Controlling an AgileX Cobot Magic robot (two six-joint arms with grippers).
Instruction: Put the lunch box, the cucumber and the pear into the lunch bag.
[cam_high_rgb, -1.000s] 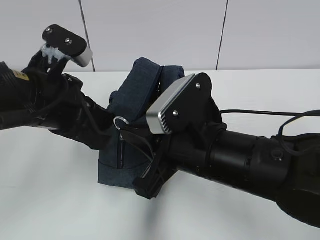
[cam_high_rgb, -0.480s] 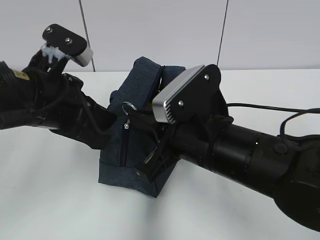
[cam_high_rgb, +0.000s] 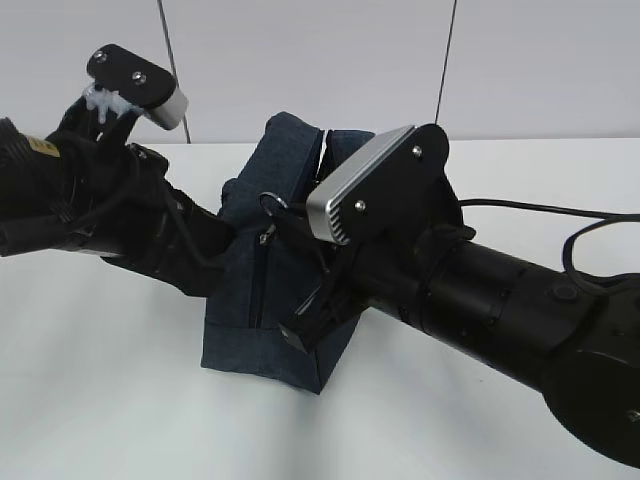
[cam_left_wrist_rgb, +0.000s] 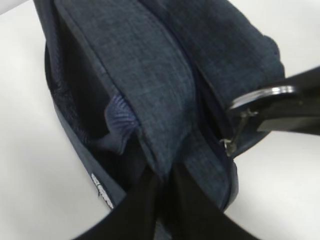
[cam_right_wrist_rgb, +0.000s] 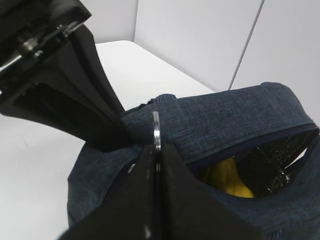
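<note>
The bag stands at the centre of the exterior view on the white tabletop, with both black arms closing on it from the left and right edges of the frame. The right pincer is clenched on the silver ring of the zip pull; in the right wrist view the ring stands edge-on just above the two dark fingers pressed together around it. In the exterior view the ring sits near the bag's upper middle, with the zipper line running down from it. The left pincer is clenched on a fold of the bag's fabric, its dark fingers meeting at the lower centre of the left wrist view, where the cloth bunches between them. In that same view the ring shows at the right edge, held by the other arm's dark finger. The bag's top is partly unzipped: at the lower right of the right wrist view a gap opens under the upper flap, and the yellow pear lies inside it beside a dark glossy lining. The lunch box and the cucumber cannot be made out in any view.
</note>
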